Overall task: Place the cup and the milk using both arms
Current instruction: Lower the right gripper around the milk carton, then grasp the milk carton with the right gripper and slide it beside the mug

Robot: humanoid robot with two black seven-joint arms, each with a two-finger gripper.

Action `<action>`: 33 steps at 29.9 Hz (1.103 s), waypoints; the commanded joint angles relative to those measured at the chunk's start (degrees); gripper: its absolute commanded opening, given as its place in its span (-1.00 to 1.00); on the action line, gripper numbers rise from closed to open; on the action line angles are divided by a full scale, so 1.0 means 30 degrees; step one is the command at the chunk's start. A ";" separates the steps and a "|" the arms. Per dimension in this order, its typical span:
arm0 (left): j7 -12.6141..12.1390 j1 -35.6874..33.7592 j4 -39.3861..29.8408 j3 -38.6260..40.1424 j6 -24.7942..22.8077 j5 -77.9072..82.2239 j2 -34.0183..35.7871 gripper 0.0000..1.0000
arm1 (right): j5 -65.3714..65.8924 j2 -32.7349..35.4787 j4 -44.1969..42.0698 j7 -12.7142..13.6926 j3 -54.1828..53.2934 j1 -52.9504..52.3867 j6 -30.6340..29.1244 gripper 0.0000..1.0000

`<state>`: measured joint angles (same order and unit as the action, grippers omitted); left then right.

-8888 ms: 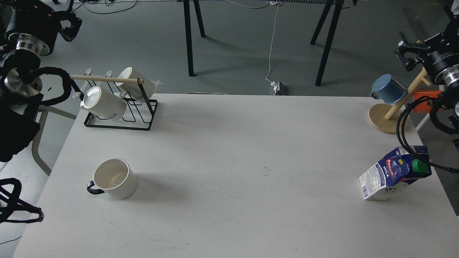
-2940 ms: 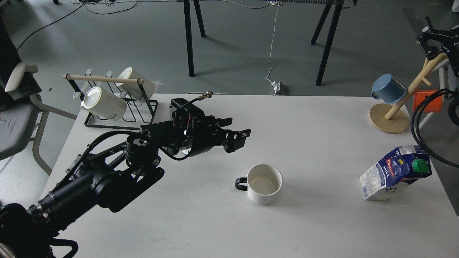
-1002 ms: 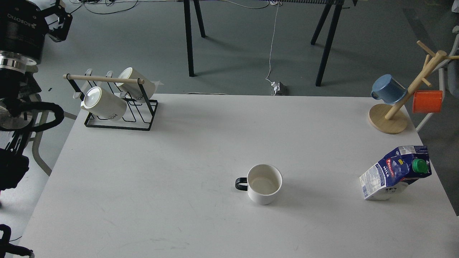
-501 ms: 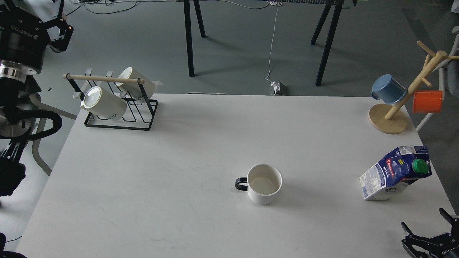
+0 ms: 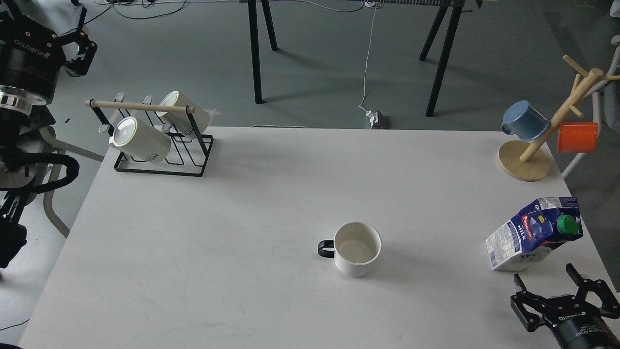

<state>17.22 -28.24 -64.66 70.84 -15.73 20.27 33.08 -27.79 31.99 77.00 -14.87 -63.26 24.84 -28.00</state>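
The cup [image 5: 357,248], a short white mug with a black loop handle pointing left, stands upright on the white table [image 5: 242,218], a little right of centre. The milk [image 5: 533,232], a blue and white carton with a green cap, stands upright near the table's right edge. My right gripper [image 5: 545,277] comes in from the bottom right, just in front of the carton, open and empty, not touching it. My left gripper [image 5: 86,41] is raised off the table at the far top left, open and empty, far from the cup.
A black wire rack [image 5: 160,160] with two cream mugs stands at the table's back left. A wooden mug tree [image 5: 525,165] at the back right carries a blue mug [image 5: 525,121] and an orange mug [image 5: 576,137]. The table's right edge runs beside the carton.
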 commanded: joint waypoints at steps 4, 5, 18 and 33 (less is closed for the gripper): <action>0.0001 0.0563 0.0020 -0.0029 -0.0059 0.0011 0.0372 1.00 | 0.0065 -0.0642 -0.0266 0.0005 0.0258 -0.0662 0.0000 1.00; 0.0001 0.0680 0.0020 -0.0029 -0.0059 0.0011 0.0313 1.00 | 0.0065 -0.0730 -0.0266 0.0005 0.0258 -0.0720 0.0000 1.00; 0.0236 0.0770 -0.0010 0.0117 -0.0029 0.0773 0.0342 1.00 | 0.0065 -0.0731 -0.0383 -0.0112 -0.0269 -0.1861 0.0000 1.00; 0.0148 0.0740 0.0049 0.0117 0.0000 0.0802 0.0430 1.00 | 0.0065 -0.1314 -0.1612 0.0004 0.0111 -0.3122 0.0000 1.00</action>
<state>17.77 -25.95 -64.52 71.23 -15.76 22.68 34.27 -27.60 29.41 73.35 -15.20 -63.32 16.43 -28.00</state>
